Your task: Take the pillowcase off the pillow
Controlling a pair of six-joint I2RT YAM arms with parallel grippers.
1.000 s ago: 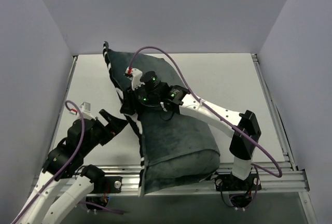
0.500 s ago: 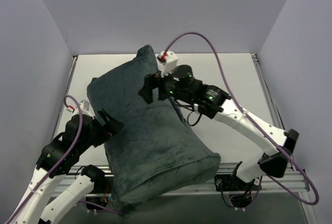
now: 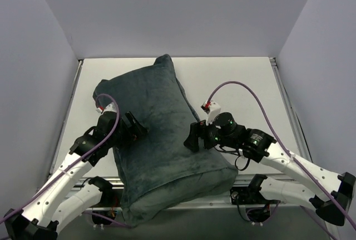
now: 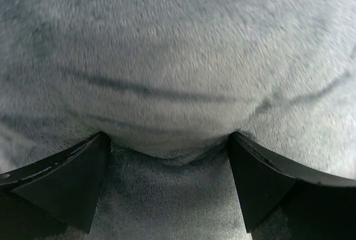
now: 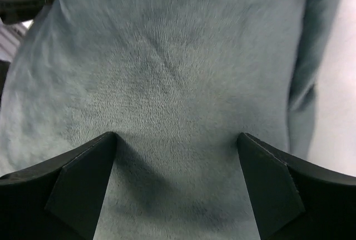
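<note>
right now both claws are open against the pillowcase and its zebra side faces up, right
Not quite. The pillowcase lies dark grey side up, with no zebra stripes in sight, as the top view shows. The left claw and right claw are open against it.

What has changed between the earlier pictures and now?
The dark grey-teal plush pillowcase, lifted and folded before, now lies flat. The right gripper released it and came back to its right side; the left gripper moved only a little at its left edge. Unchanged: the pillowcase is still on, the left gripper open.
</note>
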